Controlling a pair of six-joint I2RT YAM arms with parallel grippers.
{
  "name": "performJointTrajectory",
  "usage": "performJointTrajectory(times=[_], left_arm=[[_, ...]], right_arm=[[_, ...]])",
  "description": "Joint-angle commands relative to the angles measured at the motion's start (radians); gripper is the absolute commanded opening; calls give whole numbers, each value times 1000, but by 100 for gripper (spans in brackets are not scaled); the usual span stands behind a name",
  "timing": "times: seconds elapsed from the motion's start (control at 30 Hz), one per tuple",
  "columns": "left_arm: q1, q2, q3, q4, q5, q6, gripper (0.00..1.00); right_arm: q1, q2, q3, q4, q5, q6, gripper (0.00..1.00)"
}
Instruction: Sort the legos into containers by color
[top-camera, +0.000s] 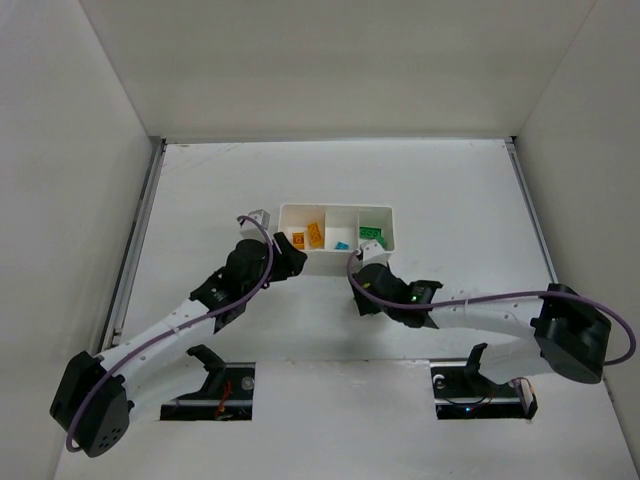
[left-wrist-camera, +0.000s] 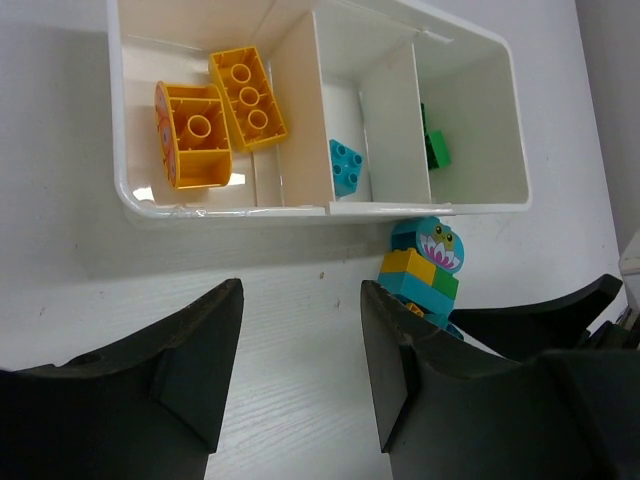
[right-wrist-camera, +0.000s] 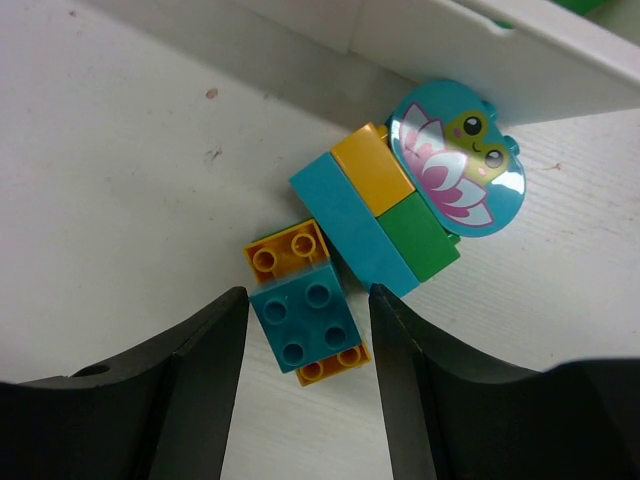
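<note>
The white tray (top-camera: 340, 206) has three compartments. In the left wrist view its left one (left-wrist-camera: 135, 110) holds two yellow-orange legos (left-wrist-camera: 247, 97), the middle a cyan lego (left-wrist-camera: 345, 166), the right a green lego (left-wrist-camera: 435, 148). A mixed clump (right-wrist-camera: 385, 215) with a frog-and-lily cyan piece lies on the table against the tray's front wall; it also shows in the left wrist view (left-wrist-camera: 422, 272). A teal 2x2 brick (right-wrist-camera: 305, 320) on an orange brick joins it. My right gripper (right-wrist-camera: 308, 293) is open, its jaws either side of the teal brick. My left gripper (left-wrist-camera: 300, 290) is open and empty before the tray.
White enclosure walls stand at the left, right and back of the table (top-camera: 450, 190). Purple cables (top-camera: 500, 296) loop along both arms. My two grippers (top-camera: 290, 258) (top-camera: 365, 268) are close together in front of the tray.
</note>
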Motion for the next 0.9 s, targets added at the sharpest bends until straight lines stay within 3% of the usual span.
performJointTrajectory(times=[0.0, 0.1, 0.27, 0.57, 0.87], left_arm=[[5, -28, 1, 6, 18, 1, 47], [9, -37, -7, 11, 18, -5, 47], [11, -42, -11, 17, 24, -11, 47], [5, -119, -51, 31, 62, -105, 51], [-27, -243, -257, 398, 92, -310, 57]], right_arm=[[-11, 10, 28, 6, -56, -12, 57], [-9, 10, 18, 14, -62, -1, 54], [-9, 0, 14, 21, -44, 11, 37], [-40, -173, 11, 92, -65, 77, 27], [-77, -221, -5, 366, -166, 285, 27]])
